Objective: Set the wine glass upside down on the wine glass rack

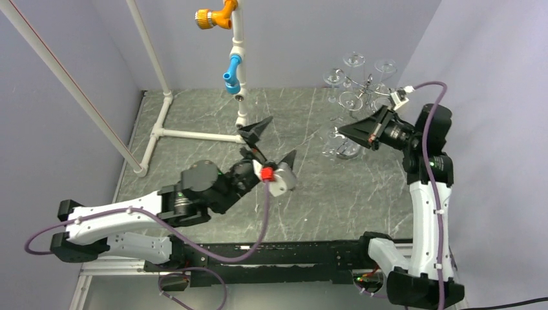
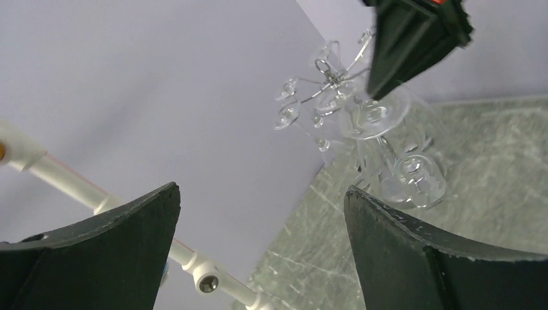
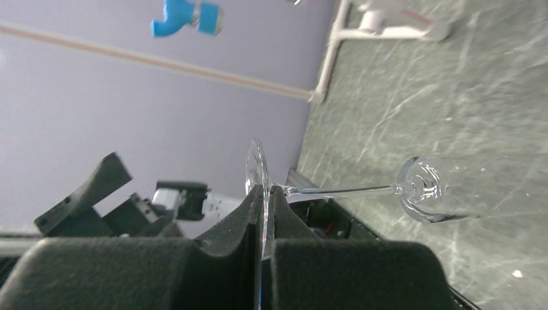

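Right gripper (image 3: 266,200) hides much of the wine glass (image 3: 430,188) foot.

Nothing readable is showing in any of the three views: no text, label, brand, number or sign is standing out on the arms, the jaws, the worktop, the walls or anything on the worktop.

Rack (image 1: 368,84) far right on table (image 1: 310,194); wine glass (image 3: 423,187) close beside; pipe frame (image 1: 194,134) left
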